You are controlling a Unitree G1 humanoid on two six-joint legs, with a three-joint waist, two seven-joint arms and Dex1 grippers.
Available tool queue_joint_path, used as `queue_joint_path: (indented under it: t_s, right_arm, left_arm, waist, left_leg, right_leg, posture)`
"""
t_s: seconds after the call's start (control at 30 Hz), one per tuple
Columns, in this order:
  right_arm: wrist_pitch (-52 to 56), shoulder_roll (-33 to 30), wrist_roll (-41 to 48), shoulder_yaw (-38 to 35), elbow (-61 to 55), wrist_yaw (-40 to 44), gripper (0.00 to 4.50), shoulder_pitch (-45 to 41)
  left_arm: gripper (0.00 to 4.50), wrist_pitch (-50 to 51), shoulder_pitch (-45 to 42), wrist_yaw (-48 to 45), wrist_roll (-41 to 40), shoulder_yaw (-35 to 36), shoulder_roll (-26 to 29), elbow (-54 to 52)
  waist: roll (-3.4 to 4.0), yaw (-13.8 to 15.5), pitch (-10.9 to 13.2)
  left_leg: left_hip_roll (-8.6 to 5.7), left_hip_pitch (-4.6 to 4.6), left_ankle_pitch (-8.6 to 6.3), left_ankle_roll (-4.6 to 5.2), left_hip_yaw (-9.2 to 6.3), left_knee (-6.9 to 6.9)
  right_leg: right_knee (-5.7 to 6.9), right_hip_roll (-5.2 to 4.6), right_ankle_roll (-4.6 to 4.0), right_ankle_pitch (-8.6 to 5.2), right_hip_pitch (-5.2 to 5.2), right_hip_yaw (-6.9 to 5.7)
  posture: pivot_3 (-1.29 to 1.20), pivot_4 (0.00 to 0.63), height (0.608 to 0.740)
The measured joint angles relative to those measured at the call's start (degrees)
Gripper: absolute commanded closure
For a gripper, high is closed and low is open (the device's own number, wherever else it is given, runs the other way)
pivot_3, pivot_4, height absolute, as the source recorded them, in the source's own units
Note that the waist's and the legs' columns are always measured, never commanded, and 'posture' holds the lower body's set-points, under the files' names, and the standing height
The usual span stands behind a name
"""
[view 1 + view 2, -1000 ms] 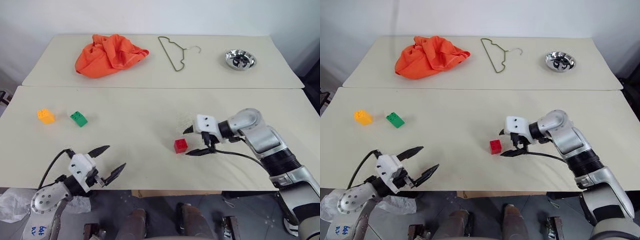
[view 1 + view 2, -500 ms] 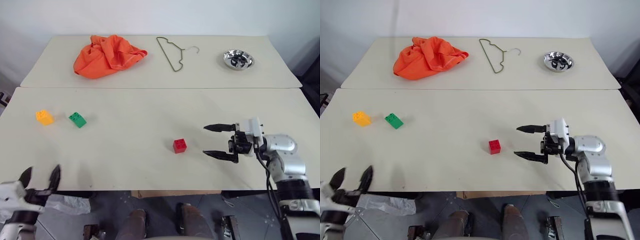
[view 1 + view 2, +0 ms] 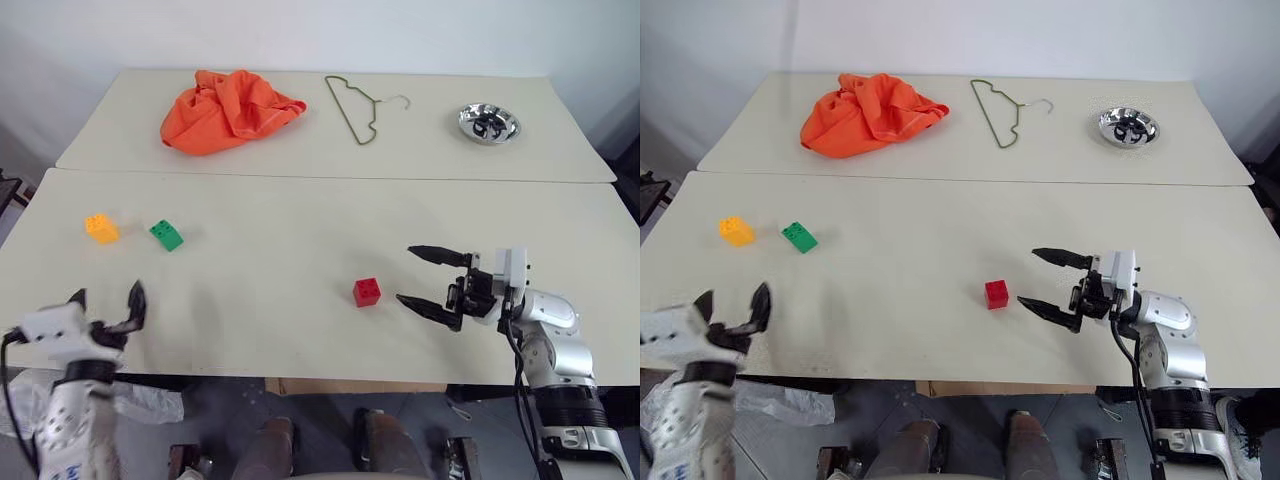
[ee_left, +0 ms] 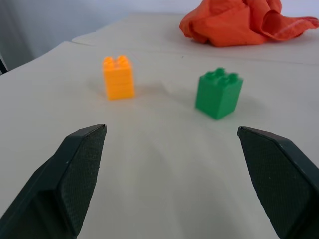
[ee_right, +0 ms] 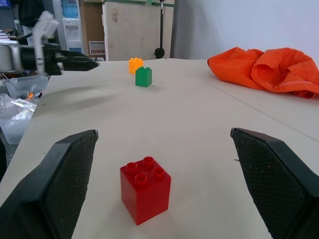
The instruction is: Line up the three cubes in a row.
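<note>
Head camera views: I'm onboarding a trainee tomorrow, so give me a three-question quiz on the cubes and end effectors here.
1. True or false: the red cube touches the green cube.
2. Which cube does the right end effector face? A) yellow-orange B) green C) red
3. Fill in: the left end effector holds ____.

Key:
1. False; they lie far apart, and the green one sits near the yellow-orange cube.
2. C
3. Nothing; it is open, as is the right.
</note>
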Motion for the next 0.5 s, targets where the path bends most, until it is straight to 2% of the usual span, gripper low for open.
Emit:
queue_joint_path:
  t_s: [0.13,0.23,0.4,0.5]
  right_arm:
    - [0.9,-0.1,0.7,-0.4,-1.8,-1.0,0.02,0.4]
    - [0.9,0.0,1.3,-0.5,-2.6,-2.2,0.02,0.4]
    - [0.9,2.2,2.1,-0.4,-5.7,-5.0,0.02,0.3]
    - [1.2,2.3,2.1,0.2,-7.3,-5.5,0.02,0.5]
  left_arm:
    - [0.00,6.9,-6.9,9.6,1.9,-2.1,-4.2,-1.3]
    - [0.00,9.9,-10.5,13.6,3.9,-3.5,-5.0,-0.8]
    - [0.00,10.1,-20.9,18.7,8.2,-6.5,-6.8,9.3]
    - [0.00,9.5,-24.0,20.2,9.9,-7.2,-7.0,14.2]
  waist:
    - [-0.01,-0.1,0.0]
    - [-0.01,0.1,0.0]
    - [-0.01,0.2,0.0]
    - [-0.02,0.2,0.0]
  left_leg:
    - [0.04,0.01,0.02,-0.05,0.04,0.03]
    - [0.04,0.01,0.04,-0.07,0.04,0.07]
    - [-0.08,-0.02,0.04,-0.06,0.04,0.33]
    - [-0.10,-0.08,0.01,-0.01,0.03,0.44]
  right_leg:
    - [0.10,0.08,0.01,0.00,-0.04,-0.07]
    - [0.11,0.09,0.01,0.00,-0.04,-0.10]
    - [0.36,0.08,0.01,0.00,-0.05,-0.18]
    - [0.47,0.07,0.02,0.01,-0.07,-0.16]
  posture:
    - [0.00,0.150,0.740]
    - [0.00,0.150,0.740]
    - [0.00,0.150,0.740]
    - [0.00,0.150,0.740]
